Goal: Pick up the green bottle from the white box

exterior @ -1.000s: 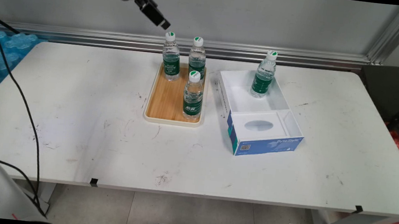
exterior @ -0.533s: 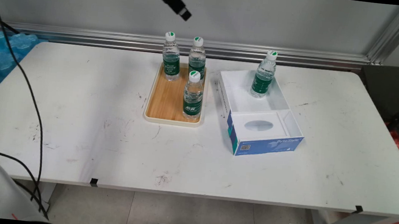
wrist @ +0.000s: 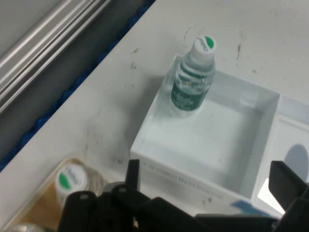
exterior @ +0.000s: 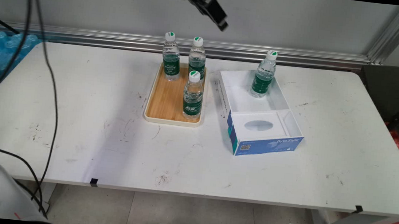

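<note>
While one water bottle [exterior: 263, 74] still stands upright in the far compartment of the white box [exterior: 281, 98], three more bottles [exterior: 193, 95] are already on the wooden tray [exterior: 165, 101], so by the look of it three of four have been placed. The claw [wrist: 207, 176] hangs high above the table [exterior: 74, 114], empty, with its fingers [wrist: 286, 181] spread wide. The box lies below and ahead of it, the boxed bottle well apart from it, the tray down to its side.
</note>
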Robot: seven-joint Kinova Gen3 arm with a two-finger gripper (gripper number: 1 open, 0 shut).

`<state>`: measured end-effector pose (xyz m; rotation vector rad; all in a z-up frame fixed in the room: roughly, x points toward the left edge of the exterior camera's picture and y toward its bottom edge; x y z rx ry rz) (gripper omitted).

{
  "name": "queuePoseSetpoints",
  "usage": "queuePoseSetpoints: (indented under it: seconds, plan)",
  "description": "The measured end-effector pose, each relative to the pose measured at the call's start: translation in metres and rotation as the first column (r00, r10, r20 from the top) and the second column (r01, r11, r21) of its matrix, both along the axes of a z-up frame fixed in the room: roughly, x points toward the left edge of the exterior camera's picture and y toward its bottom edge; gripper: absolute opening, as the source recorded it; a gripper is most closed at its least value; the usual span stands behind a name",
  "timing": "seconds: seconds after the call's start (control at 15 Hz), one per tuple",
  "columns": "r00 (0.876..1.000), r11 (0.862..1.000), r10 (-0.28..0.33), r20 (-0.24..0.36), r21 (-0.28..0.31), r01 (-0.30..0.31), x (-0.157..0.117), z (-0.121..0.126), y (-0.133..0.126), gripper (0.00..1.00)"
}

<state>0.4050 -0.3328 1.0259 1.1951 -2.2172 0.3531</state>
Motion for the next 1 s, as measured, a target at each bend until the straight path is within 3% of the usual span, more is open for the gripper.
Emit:
queuePoseSetpoints:
  seconds: [0.47,1.0]
  plan:
    - [0.999,0.999,0.026,0.02,0.023,-0.026,-0.065,-0.051,-0.054,1.0]
    - [0.999,0.999,-0.012,0.046,0.036,0.011,-0.112,-0.106,-0.1,1.0]
